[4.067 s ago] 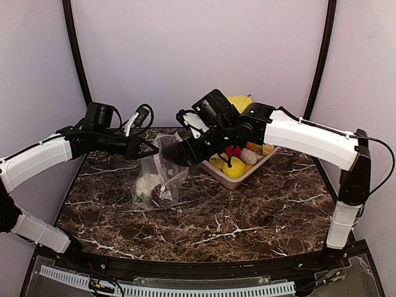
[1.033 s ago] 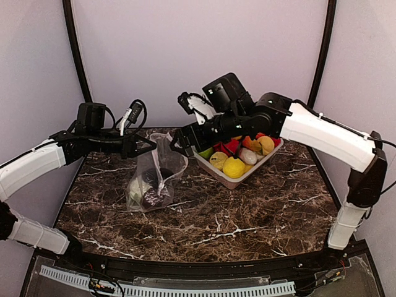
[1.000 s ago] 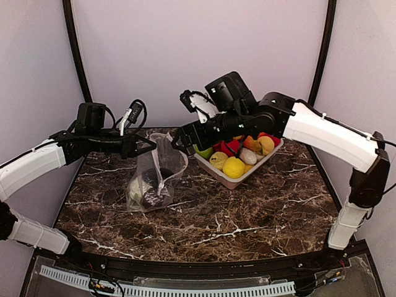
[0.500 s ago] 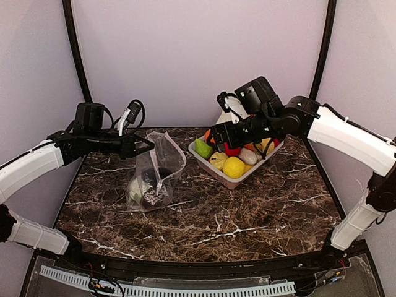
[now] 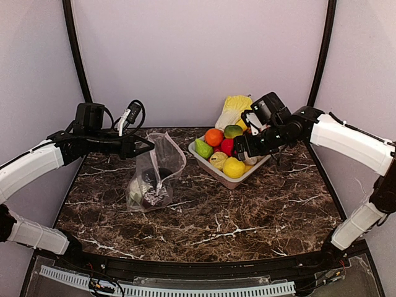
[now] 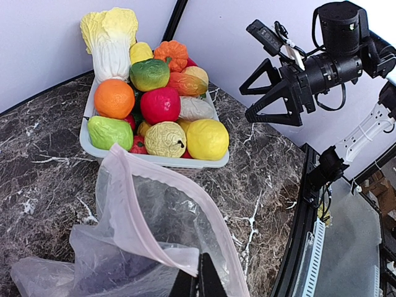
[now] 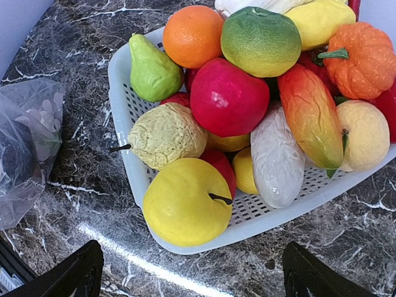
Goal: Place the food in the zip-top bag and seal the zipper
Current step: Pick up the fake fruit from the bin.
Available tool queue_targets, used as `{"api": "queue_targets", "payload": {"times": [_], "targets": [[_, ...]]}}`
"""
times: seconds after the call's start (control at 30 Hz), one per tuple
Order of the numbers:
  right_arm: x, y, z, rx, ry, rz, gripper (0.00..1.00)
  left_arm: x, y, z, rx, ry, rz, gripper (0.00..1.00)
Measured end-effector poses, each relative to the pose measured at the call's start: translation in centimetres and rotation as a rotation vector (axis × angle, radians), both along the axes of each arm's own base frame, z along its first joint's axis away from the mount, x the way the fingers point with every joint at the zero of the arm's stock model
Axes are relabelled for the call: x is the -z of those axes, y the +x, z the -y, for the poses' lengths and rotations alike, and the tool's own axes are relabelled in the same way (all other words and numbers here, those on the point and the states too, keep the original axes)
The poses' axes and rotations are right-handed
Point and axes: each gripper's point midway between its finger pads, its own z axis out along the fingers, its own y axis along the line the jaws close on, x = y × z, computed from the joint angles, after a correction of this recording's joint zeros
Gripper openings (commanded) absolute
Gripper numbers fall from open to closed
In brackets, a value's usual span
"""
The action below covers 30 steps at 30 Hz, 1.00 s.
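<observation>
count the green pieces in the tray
2: a green pear at the tray's corner nearest the zip-top bag, and a round green fruit atop the pile beside the orange. More could be buried underneath.

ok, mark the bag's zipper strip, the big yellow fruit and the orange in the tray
zipper strip point(image 6: 162, 176), left wrist view, middle of the pink mouth edge.
yellow fruit point(image 7: 185, 201), right wrist view, centre of its skin.
orange point(image 7: 192, 28), right wrist view, centre of its top.
</observation>
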Motion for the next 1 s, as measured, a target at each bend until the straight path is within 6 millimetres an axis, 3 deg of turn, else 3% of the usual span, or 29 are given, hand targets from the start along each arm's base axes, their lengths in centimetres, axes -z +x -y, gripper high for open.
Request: {"api": "queue_targets", "payload": {"times": [0.3, 0.77, 1.0], "targets": [[3.2, 0.6, -1.1, -0.018, -0.011, -0.078, 0.93, 0.0, 0.0, 0.0, 0.000, 0.000, 0.000, 0.01], [7.0, 1.7, -1.7, -0.029, -0.087, -0.136, 0.93, 0.1, 0.0, 0.0, 0.000, 0.003, -0.003, 0.01], [8.0, 2.7, -2.1, -0.032, -0.119, -0.136, 0.89, 0.1, -0.1, 0.0, 0.000, 0.003, -0.004, 0.01]]}}
